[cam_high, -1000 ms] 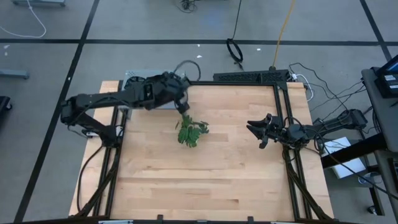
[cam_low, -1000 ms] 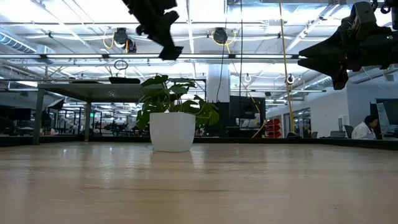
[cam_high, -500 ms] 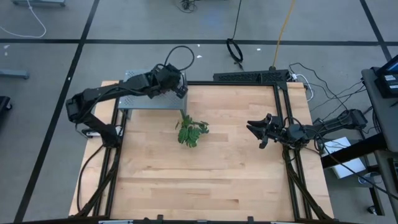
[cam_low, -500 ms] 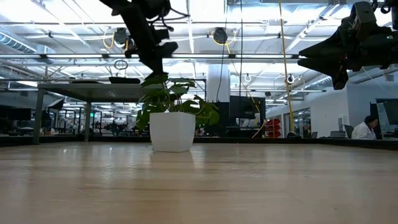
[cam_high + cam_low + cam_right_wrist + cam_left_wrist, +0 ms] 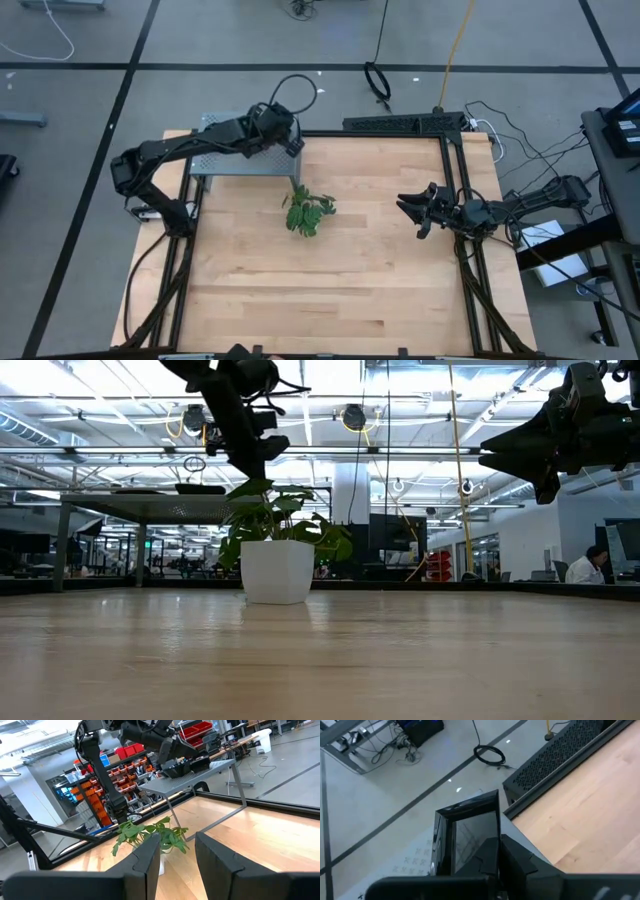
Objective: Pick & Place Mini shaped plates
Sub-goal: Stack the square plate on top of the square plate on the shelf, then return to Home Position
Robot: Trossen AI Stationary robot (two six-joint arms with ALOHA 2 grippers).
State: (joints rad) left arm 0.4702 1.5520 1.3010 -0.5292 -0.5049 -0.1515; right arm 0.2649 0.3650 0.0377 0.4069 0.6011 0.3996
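My left gripper (image 5: 289, 140) is over the grey perforated metal box (image 5: 235, 160) at the table's far left corner. It is shut on one small black glossy square plate (image 5: 469, 832). The right wrist view shows that plate (image 5: 181, 768) just above the box top (image 5: 200, 776). My right gripper (image 5: 414, 211) is open and empty, held in the air near the table's right edge. No other plates show. My left gripper pinches the square plate at the edge nearest the wrist. One finger (image 5: 491, 854) lies on the plate's glossy inner face; the other is hidden behind the plate. The plate sticks out beyond the fingers over the box. I cannot tell whether it touches the box top.
A green leafy plant (image 5: 306, 213) in a white pot (image 5: 278, 571) stands on the wooden table's middle, between the two arms. A black perforated frame (image 5: 405, 124) runs along the far edge. Bare wood (image 5: 330, 290) fills the near half.
My left gripper has moved with the plate from beside the plant toward the table's far edge, to over the grey box, and has turned about. In the last half second it has sunk a little in the low view. My right arm has kept still.
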